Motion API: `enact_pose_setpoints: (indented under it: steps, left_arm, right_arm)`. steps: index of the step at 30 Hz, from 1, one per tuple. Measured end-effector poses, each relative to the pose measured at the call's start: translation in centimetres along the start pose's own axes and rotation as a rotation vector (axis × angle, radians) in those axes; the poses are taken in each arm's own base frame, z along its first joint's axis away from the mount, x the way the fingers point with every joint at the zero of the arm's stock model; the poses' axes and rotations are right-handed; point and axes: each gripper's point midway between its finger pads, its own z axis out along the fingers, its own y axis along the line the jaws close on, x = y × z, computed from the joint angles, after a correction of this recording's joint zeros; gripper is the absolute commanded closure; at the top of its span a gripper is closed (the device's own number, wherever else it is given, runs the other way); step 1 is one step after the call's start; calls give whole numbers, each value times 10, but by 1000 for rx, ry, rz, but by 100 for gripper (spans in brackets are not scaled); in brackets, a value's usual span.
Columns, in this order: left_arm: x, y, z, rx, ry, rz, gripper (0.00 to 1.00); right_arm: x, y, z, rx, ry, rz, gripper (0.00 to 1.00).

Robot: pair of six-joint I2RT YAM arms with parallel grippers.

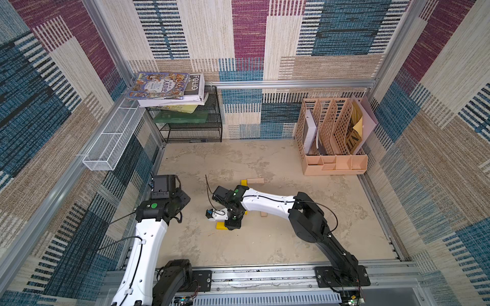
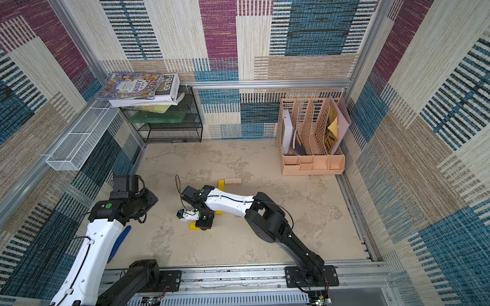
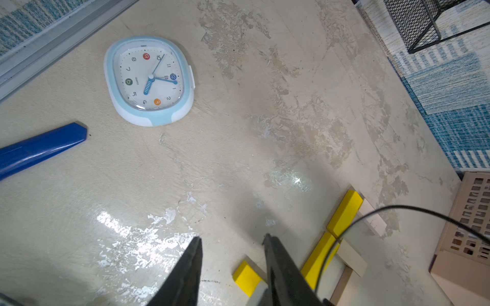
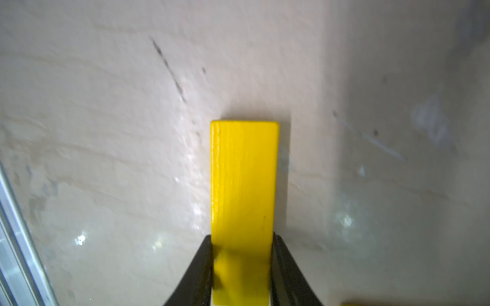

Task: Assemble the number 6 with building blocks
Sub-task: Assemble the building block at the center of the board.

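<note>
Right gripper: we found its fingers clamped on the two long sides of the held yellow bar, near one end. The rest of the bar jutted out past the tips.
Held yellow bar, seen from above: in both top views only its free end showed from under the right wrist, at the near end of the block group. We could not tell whether it touched the table.
Number 6: it lay mid-table, unfinished and largely hidden under the right forearm.
Spine: the far spine bar and the near spine bar, both yellow, lay end to end and touching.
Strokes: the top tan bar lay against the far end of the spine, and the middle tan bar met it lower down. We saw a third tan bar only in part.
Left gripper: its fingers stood apart with the end of a yellow bar in view between them, down on the table, and held nothing. It hung toward the table's left side.
Other objects: a clock and a dark-blue tapered object lay flat near the left edge, well apart from the blocks.
</note>
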Motion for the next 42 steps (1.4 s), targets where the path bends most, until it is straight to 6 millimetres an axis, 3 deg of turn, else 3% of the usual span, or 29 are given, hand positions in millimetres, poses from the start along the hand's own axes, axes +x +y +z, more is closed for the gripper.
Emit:
enact_pose_setpoints:
  steps: [7, 12, 18, 32, 42]
  left_arm:
    - [7, -2, 8, 13, 35, -13, 58]
    - [8, -3, 9, 27, 35, -23, 58]
    - [10, -2, 10, 36, 29, -31, 58]
    - [10, -2, 10, 39, 29, -38, 58]
    - [11, -3, 12, 43, 29, -38, 58]
  right_arm:
    - [43, -2, -20, 17, 49, 21, 73]
    - [56, 0, -18, 25, 83, 17, 72]
    - [73, -19, -20, 59, 98, 62, 72]
    - [83, -21, -18, 62, 93, 67, 71]
    - [91, -23, -14, 83, 116, 68, 59]
